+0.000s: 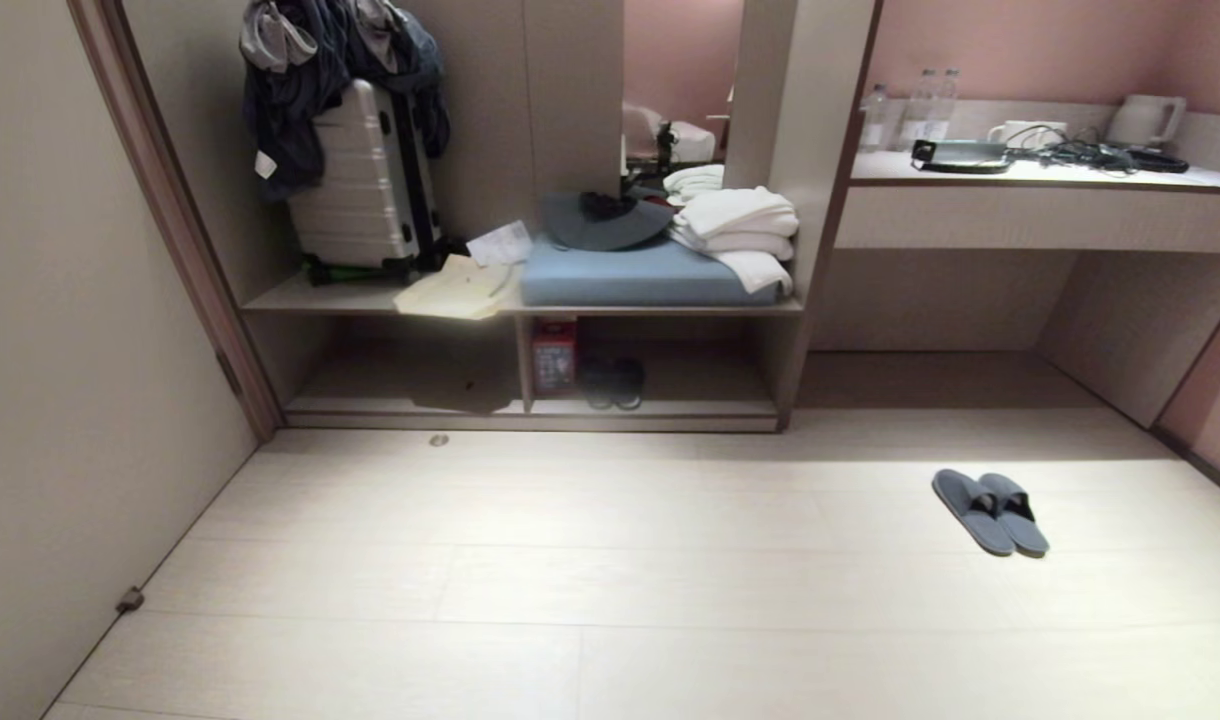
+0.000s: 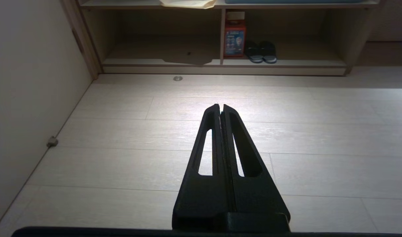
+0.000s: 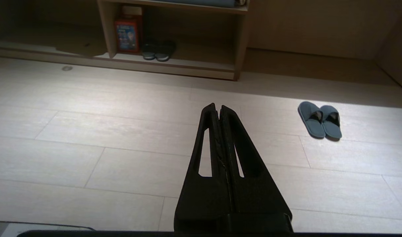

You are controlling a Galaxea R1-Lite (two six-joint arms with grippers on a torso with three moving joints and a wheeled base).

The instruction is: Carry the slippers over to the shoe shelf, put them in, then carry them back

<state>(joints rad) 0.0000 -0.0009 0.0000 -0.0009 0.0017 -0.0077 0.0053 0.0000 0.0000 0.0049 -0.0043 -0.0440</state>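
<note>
Both pairs of jaws are clenched with nothing between them: the left gripper (image 2: 221, 106) and the right gripper (image 3: 218, 106) each show two black fingers pressed flat together, reaching out over bare floor (image 1: 610, 580) and pointing toward the far wall. Neither arm appears in the head view.

The slippers (image 1: 990, 511) lie side by side on the floor at the lower right of the head view, touching each other, in a bright patch of light; in the right wrist view they sit right of centre (image 3: 319, 123), well apart from the right fingertips. The shoe shelf (image 1: 530, 410) stands at the centre of the head view against the back wall, its lower level split by an upright divider. In the right-hand compartment, just beside the divider, stand a red box (image 1: 554, 357) and a darker pair of shoes (image 1: 612, 383). The left-hand compartment holds only a shadow.

On the board above lie a blue cushion (image 1: 640, 277), folded white towels (image 1: 738, 232), a dark hat (image 1: 604, 220) and papers (image 1: 458, 288); a silver suitcase (image 1: 360, 180) stands at the upper left with clothes draped over it. A desk counter (image 1: 1040, 215) with bottles, cups and a kettle fills the upper right.

A wall closes the left edge of the frame. A small doorstop (image 1: 130, 600) sits at its foot, and a round floor fitting (image 1: 438, 439) lies just before the shelf. Open floor spreads between the slippers and the shelf.
</note>
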